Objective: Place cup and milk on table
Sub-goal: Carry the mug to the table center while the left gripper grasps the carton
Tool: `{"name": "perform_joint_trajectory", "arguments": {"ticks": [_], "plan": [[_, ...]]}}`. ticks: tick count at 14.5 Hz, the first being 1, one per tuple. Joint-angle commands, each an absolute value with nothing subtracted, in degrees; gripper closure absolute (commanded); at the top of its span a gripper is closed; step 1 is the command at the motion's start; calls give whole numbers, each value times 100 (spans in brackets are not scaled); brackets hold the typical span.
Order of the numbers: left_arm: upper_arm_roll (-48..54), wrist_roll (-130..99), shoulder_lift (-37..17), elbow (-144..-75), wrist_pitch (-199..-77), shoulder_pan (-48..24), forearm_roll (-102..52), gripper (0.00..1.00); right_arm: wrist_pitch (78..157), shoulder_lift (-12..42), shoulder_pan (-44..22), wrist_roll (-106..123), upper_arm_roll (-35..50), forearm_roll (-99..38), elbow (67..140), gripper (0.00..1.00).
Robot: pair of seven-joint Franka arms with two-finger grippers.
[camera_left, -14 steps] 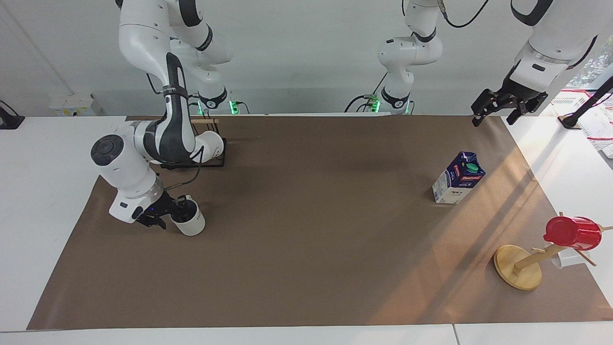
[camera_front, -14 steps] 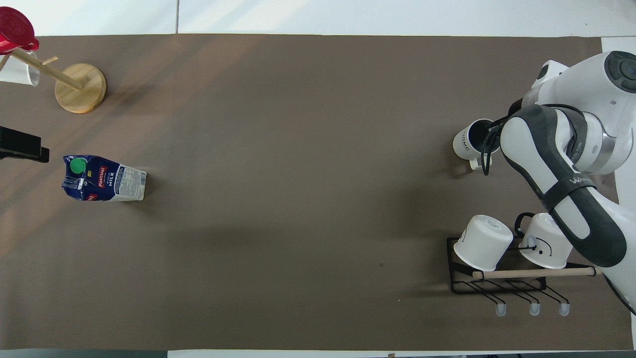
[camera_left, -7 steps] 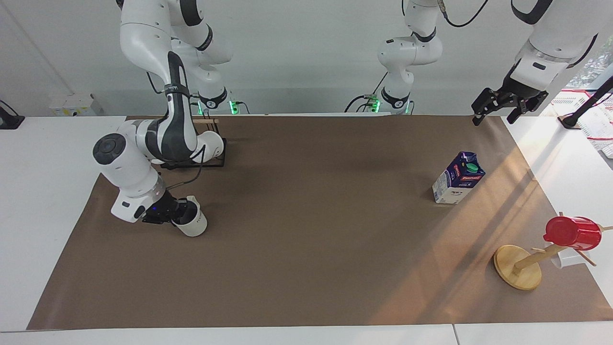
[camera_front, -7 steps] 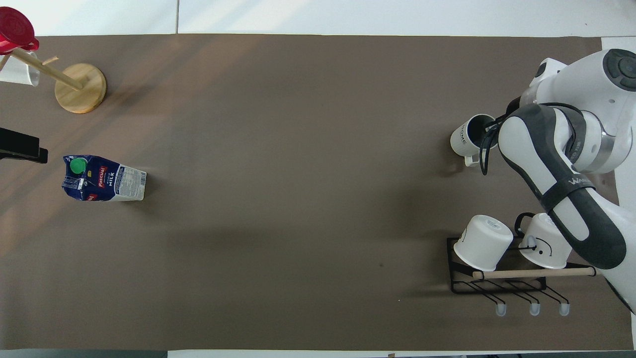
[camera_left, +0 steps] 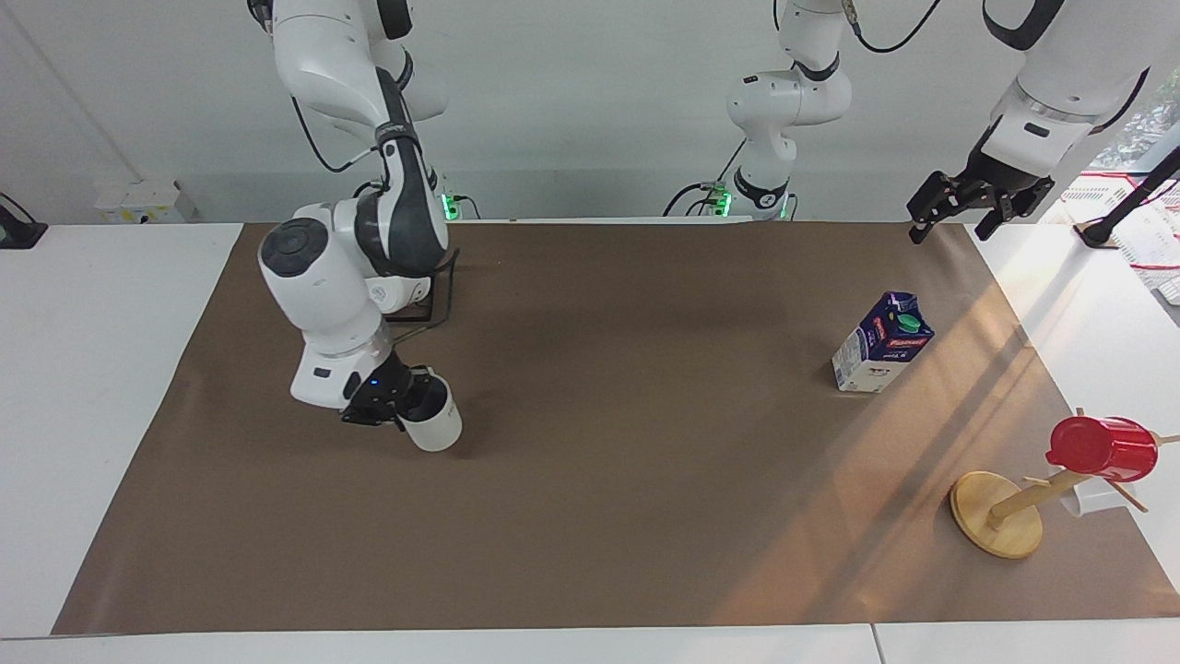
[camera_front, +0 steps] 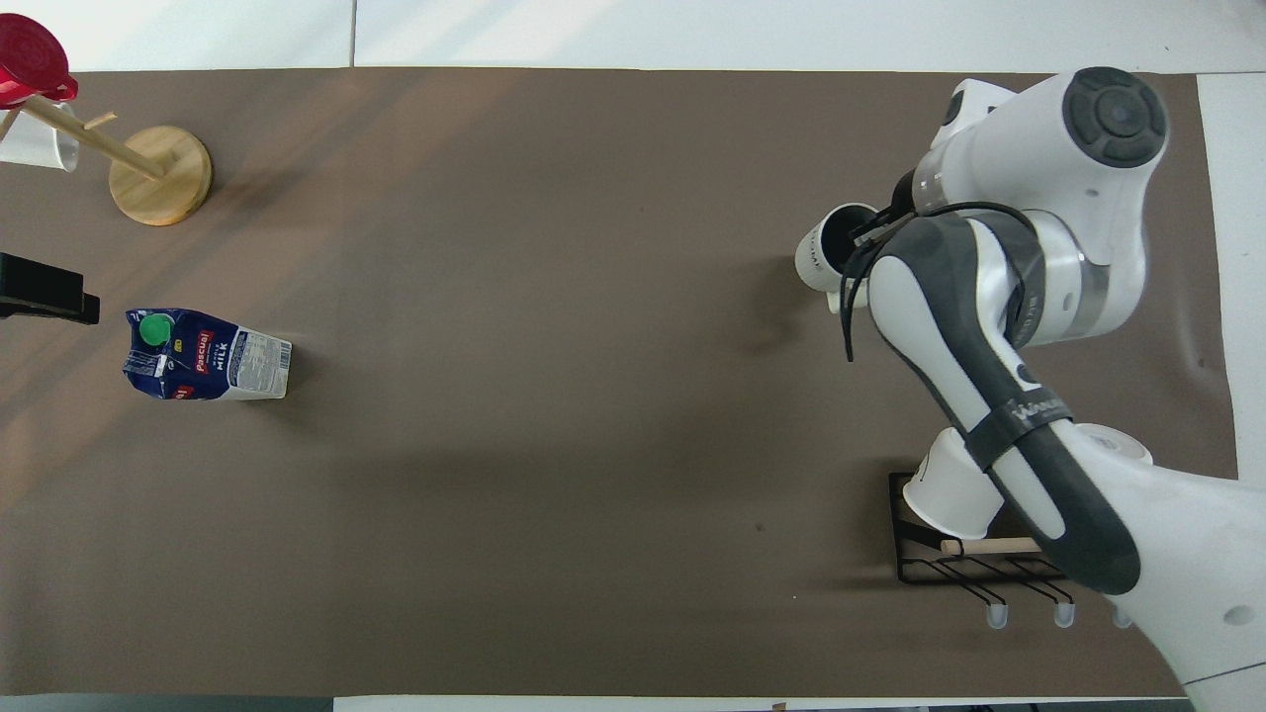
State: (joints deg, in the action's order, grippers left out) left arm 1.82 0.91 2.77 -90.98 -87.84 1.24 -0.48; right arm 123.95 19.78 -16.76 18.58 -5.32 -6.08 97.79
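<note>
The light grey-white cup hangs tilted a little above the brown mat of the table, toward the right arm's end. My right gripper is shut on its rim, one finger inside the cup. The milk, a blue-and-white carton with a green cap, stands on the mat toward the left arm's end. My left gripper waits open in the air over the mat's edge, apart from the milk, holding nothing.
A black rack with white mugs stands near the right arm's base, partly covered by that arm. A wooden mug tree carrying a red cup stands farther from the robots than the milk.
My right gripper has shut on the cup, lifted it off the mat and carried it toward the table's middle. The left arm and the milk have not moved.
</note>
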Motion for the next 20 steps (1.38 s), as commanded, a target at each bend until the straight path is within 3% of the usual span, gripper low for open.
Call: {"name": "perform_joint_trajectory", "arguments": {"ticks": [1, 6, 13, 20], "plan": [[185, 220, 492, -9465, -9026, 211, -167, 0, 12576, 1995, -2230, 1129, -545, -274, 9835, 100], [185, 237, 510, -10228, -9920, 211, -158, 0, 12823, 2153, -3092, 11, -545, -211, 9826, 100], [167, 624, 501, -11450, -11423, 334, -158, 0, 13200, 2188, -3261, -193, -536, -211, 10159, 100], [167, 624, 545, -12120, -11909, 343, -167, 0, 13587, 2127, -3261, 167, -536, -202, 10511, 100]]}}
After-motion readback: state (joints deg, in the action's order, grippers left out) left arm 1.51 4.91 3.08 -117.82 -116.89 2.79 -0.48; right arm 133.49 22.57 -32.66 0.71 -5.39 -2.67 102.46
